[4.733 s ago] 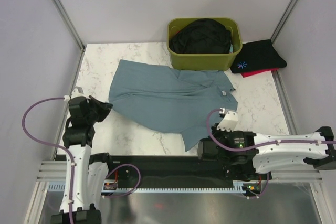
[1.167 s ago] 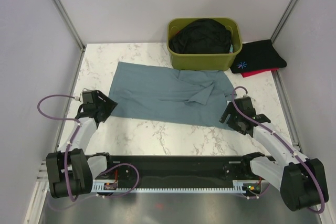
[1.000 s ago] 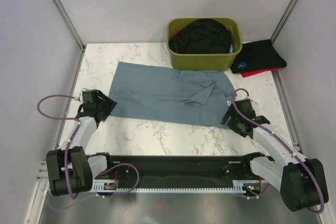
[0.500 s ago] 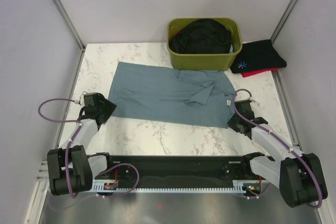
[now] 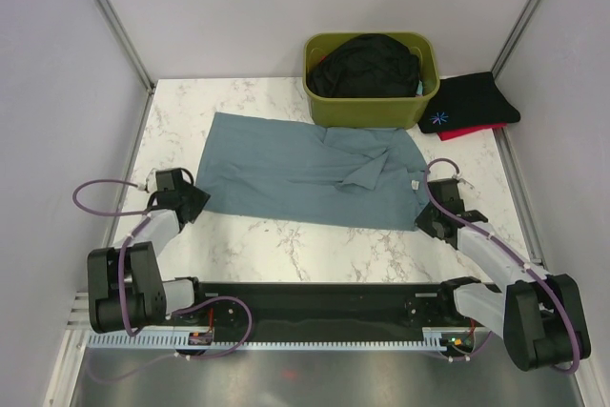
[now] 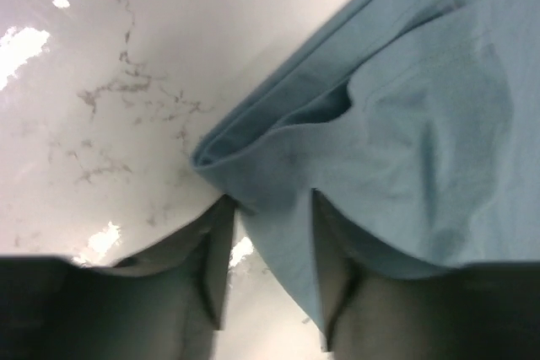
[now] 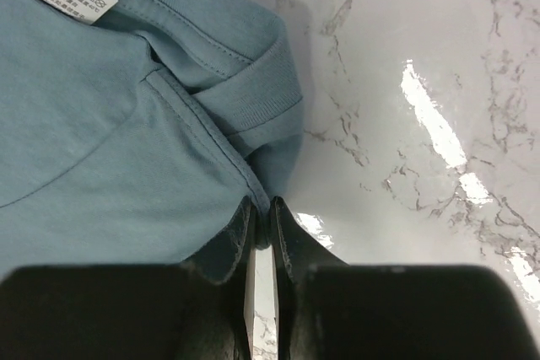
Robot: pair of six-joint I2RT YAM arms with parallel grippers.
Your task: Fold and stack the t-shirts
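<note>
matt cloth tee (image 5: 286, 169), glossy marble table (image 5: 315, 247)

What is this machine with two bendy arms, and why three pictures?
It is a robot with two arms bolted at the near edge of a marble table. One picture looks down from above; the other two come from small cameras on the wrists, so you see the fingers close up. A big blue t-shirt lies spread on the table. Behind it stands a green bin with black clothes inside, and beside that a folded black shirt on a red one. The right fingers are pinched shut on the blue shirt's edge. The left fingers are open, with its other corner between them.
</note>
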